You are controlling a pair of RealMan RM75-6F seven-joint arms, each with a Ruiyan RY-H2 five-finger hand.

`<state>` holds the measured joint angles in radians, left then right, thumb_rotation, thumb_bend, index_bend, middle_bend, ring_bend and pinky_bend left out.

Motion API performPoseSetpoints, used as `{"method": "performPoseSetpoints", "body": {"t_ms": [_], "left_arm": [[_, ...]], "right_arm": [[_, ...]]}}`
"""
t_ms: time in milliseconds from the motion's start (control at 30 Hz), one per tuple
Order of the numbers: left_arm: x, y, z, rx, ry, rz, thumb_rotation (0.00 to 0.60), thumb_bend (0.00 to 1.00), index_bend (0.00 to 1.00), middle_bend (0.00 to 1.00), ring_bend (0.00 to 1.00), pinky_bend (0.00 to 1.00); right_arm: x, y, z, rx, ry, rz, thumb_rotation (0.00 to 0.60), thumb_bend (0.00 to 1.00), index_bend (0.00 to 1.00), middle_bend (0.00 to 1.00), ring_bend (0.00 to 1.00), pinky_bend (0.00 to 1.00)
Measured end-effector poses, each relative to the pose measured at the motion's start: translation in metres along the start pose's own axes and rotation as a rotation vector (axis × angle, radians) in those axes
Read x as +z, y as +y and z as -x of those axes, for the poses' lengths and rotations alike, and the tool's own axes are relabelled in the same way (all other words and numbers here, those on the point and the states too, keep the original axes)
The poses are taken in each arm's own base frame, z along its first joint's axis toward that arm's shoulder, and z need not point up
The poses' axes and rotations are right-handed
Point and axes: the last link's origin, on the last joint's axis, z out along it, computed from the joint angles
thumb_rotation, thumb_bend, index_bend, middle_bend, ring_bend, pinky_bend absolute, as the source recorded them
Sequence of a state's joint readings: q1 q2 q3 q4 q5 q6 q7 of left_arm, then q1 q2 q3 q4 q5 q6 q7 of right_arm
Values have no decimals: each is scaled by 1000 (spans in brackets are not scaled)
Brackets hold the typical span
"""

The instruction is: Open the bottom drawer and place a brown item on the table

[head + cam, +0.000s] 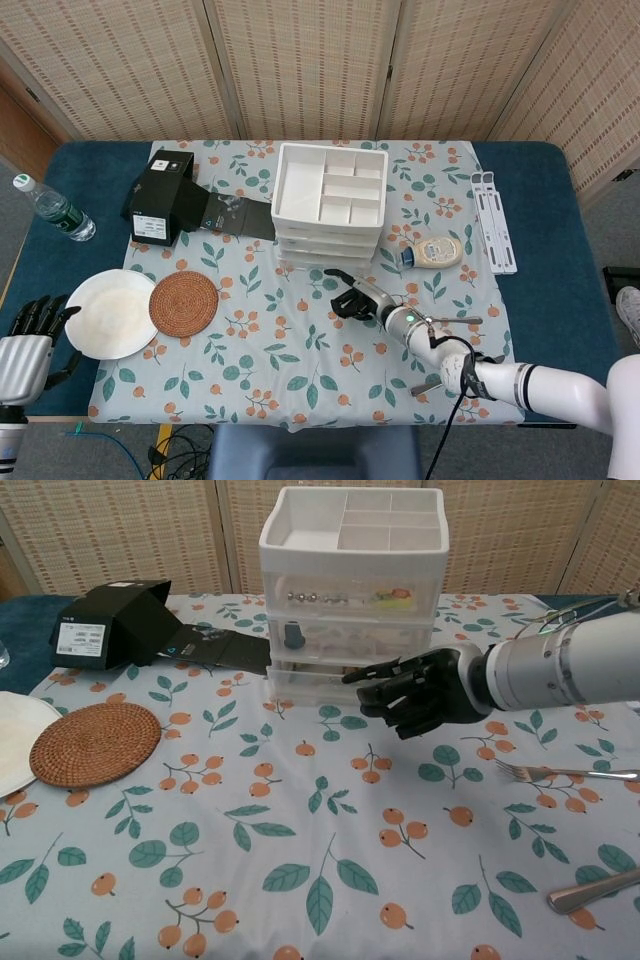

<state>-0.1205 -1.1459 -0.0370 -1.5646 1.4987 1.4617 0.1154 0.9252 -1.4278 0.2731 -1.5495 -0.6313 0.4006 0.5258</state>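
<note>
Right hand (420,690) hovers just before the slightly open bottom drawer (330,683).

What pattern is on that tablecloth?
White tablecloth printed with green leaves and orange berries; the chest view shows it best.
</note>
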Motion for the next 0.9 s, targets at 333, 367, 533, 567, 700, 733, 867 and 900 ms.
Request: {"method": "performPoseSetpoints", "body": {"t_ms": [333, 367, 533, 567, 700, 733, 867, 900], "left_arm": [[1, 1, 0, 2, -2, 0, 600, 318, 204, 126, 71, 92], [1, 1, 0, 3, -2, 0, 600, 318, 204, 126, 71, 92], [1, 1, 1, 6, -8, -2, 600, 318, 204, 126, 71, 92], [1, 1, 1, 6, -9, -2, 600, 318, 204, 126, 71, 92], [2, 2, 1, 6, -10, -1, 600, 318, 204, 126, 71, 92], [2, 2, 1, 6, -11, 0, 600, 318, 204, 126, 71, 92], [3, 2, 1, 6, -9, -1, 600, 318, 204, 126, 71, 92], [3, 2, 1, 6, -9, -1, 600, 318, 204, 126, 71, 92]], "right_arm": [[-1, 4, -18, -88, 74, 48, 600, 616, 38, 795, 1000, 1000], [1, 5, -20, -97, 83, 53, 600, 616, 38, 795, 1000, 1000], [7, 5, -25, -121, 106, 69, 600, 616, 38, 794, 1000, 1000], [8, 5, -26, -123, 109, 71, 600, 616, 38, 793, 1000, 1000], [13, 5, -27, -130, 117, 82, 600, 616, 38, 793, 1000, 1000], [14, 5, -27, -132, 116, 86, 600, 616, 38, 792, 1000, 1000], [18, 5, -26, -141, 110, 96, 600, 616, 38, 792, 1000, 1000], [18, 6, -26, -142, 108, 98, 600, 616, 38, 792, 1000, 1000]]}}
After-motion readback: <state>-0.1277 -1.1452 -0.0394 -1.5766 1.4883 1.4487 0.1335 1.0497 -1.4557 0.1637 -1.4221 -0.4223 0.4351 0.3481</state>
